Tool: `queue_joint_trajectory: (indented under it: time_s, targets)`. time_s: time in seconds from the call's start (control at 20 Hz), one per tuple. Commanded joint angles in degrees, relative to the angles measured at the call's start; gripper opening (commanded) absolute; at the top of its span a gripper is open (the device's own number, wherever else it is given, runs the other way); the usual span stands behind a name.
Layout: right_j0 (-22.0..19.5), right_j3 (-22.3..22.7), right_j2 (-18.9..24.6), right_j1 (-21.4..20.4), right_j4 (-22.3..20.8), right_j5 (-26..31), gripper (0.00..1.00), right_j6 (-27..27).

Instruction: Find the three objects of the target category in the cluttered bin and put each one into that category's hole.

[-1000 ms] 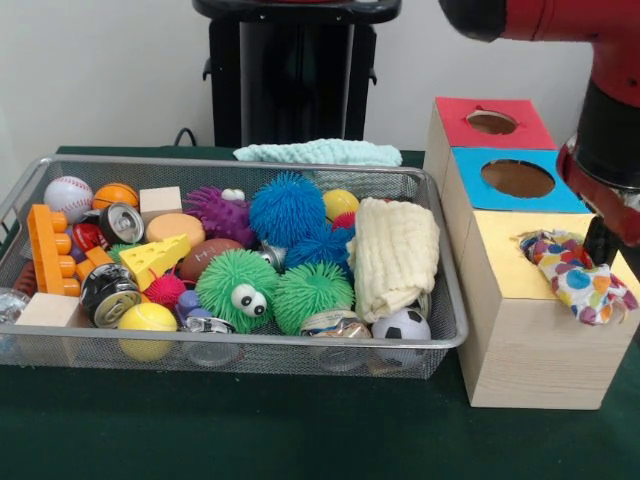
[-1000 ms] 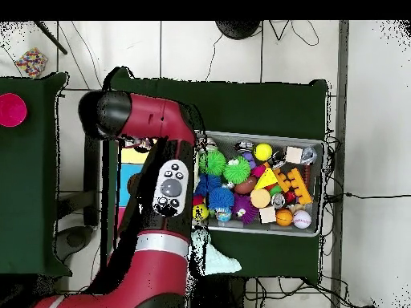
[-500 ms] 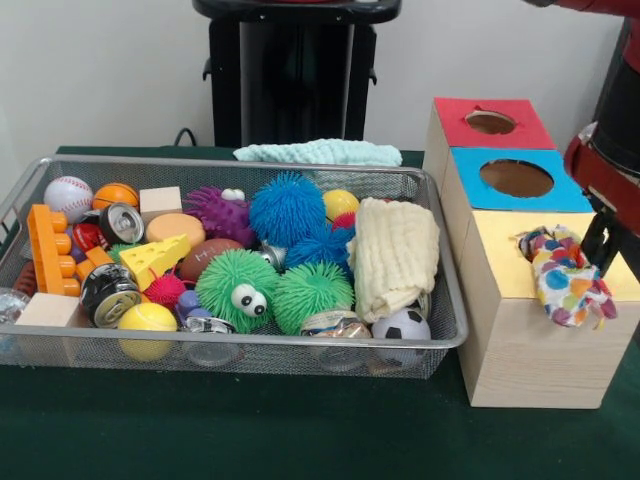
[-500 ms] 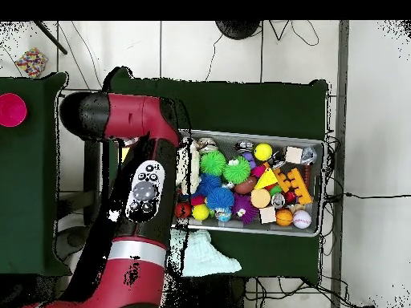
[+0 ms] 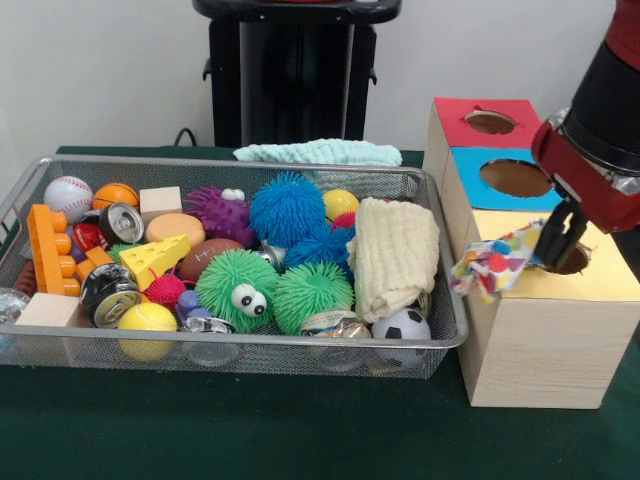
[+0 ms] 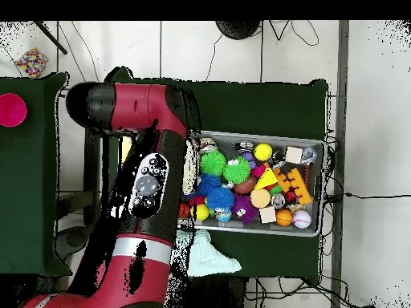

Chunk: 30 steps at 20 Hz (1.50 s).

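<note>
Your gripper (image 5: 556,243) hangs over the yellow-topped section of the wooden sorting box (image 5: 540,350), its black fingers clenched on one end of a polka-dot cloth (image 5: 492,268). The cloth trails off the box's left edge toward the wire bin (image 5: 240,352), its free end hanging in the air just beside the bin's right rim. The yellow section's hole (image 5: 572,262) shows as a dark opening just behind the fingers. The blue-topped section (image 5: 515,181) and the red-topped section (image 5: 490,122) lie beyond it toward the far edge of the table, each with its own round hole.

In the bin, you have a folded cream cloth (image 5: 394,253) lying against the right end, with a small soccer ball (image 5: 401,326) at the near right corner below it. Fuzzy balls fill the middle: a blue one (image 5: 287,208), a green one with googly eyes (image 5: 236,290), and a second green one (image 5: 313,293) beside it. The left end holds a baseball (image 5: 67,196), a tin can (image 5: 108,293), a yellow cheese-wedge toy (image 5: 156,258) and an orange brick toy (image 5: 45,248).

A light-teal cloth (image 5: 318,152) lies on the table behind the bin's far rim. From overhead, the red arm (image 6: 144,184) covers the box and the bin's (image 6: 316,228) near end, so you can't see the gripper there.
</note>
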Motion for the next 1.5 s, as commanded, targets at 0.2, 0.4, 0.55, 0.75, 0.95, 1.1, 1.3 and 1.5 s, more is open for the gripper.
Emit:
queue_joint_trajectory:
  time_s: [0.2,0.4,0.55,0.75,0.95,1.1,1.3,1.5]
  targets:
    - [-2.5,-0.7,1.3,0.5,-3.7,11.0,0.0,1.2]
    - [-2.7,-0.6,2.7,0.3,-2.3,11.7,0.0,2.4]
    - [-2.8,-0.5,3.7,0.4,-1.3,11.6,0.0,3.3]
    - [-2.5,-2.2,4.1,1.7,0.1,11.0,0.0,6.2]
    - [-0.6,-5.4,1.3,3.9,2.1,1.1,0.0,18.5]
    - [-1.1,-11.1,0.3,5.8,4.2,0.5,0.0,22.1]
    - [-3.6,-24.4,-4.4,8.3,6.1,13.9,0.0,20.6]
    - [-5.8,-31.5,-7.8,10.4,9.7,16.6,0.0,19.8]
